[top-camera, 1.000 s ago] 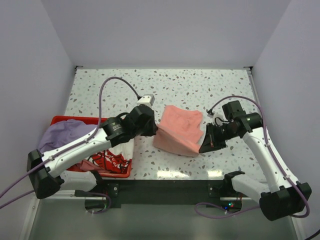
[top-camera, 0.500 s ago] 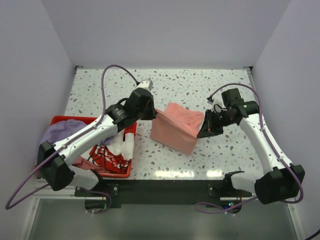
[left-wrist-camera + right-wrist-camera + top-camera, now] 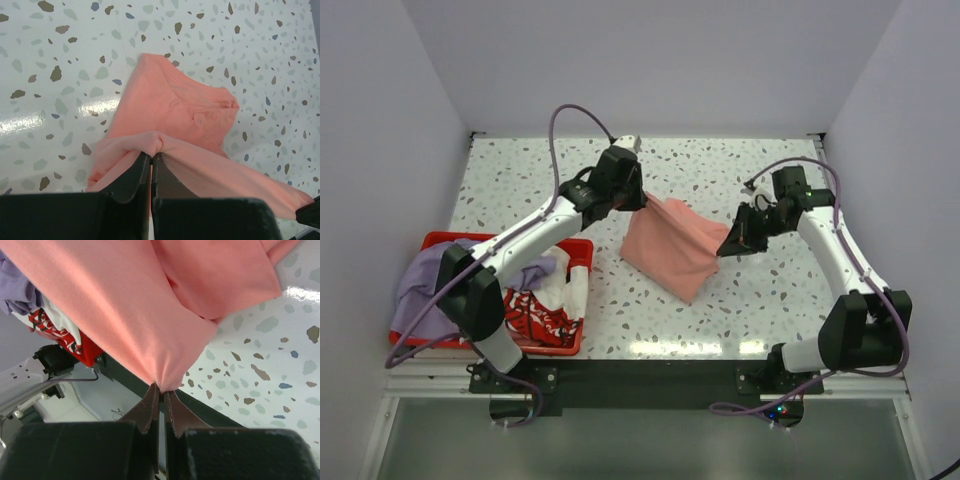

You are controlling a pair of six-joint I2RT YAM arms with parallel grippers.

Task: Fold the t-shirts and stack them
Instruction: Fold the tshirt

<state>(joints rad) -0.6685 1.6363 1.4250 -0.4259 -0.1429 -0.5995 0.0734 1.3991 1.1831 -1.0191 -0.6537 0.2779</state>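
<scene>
Above the speckled table, left hand and right hand each pinch the salmon-pink t-shirt tight.

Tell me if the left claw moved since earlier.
Yes. The left claw moved away from the red crate toward the far wall, still gripping the pink shirt.

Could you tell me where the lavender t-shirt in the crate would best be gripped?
Probably the heaped bunch of the lavender t-shirt spilling over the left rim of the red crate, taken from above: it stands high there, clear of the white printed t-shirt.
</scene>
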